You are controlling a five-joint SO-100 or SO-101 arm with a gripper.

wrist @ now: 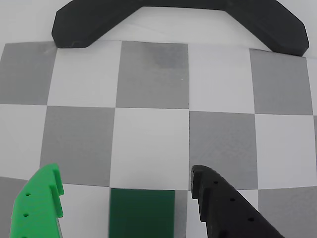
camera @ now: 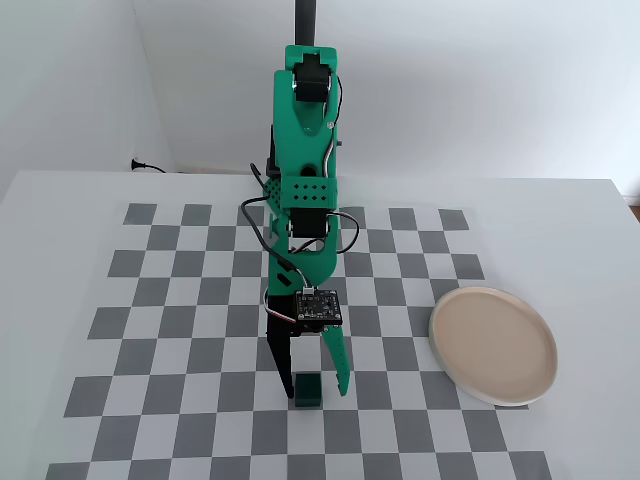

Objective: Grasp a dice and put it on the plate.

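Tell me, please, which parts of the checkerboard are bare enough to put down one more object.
In the fixed view, the checkerboard left of the arm is bare. A smaller free patch lies between the arm and the plate. It is crowded near the front, where the open gripper straddles the dice. The plate itself holds nothing.

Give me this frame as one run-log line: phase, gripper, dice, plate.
phase: pre-grasp | gripper: open, fingers either side of dice | dice: on checkerboard, not lifted | plate: empty, to the right in fixed view
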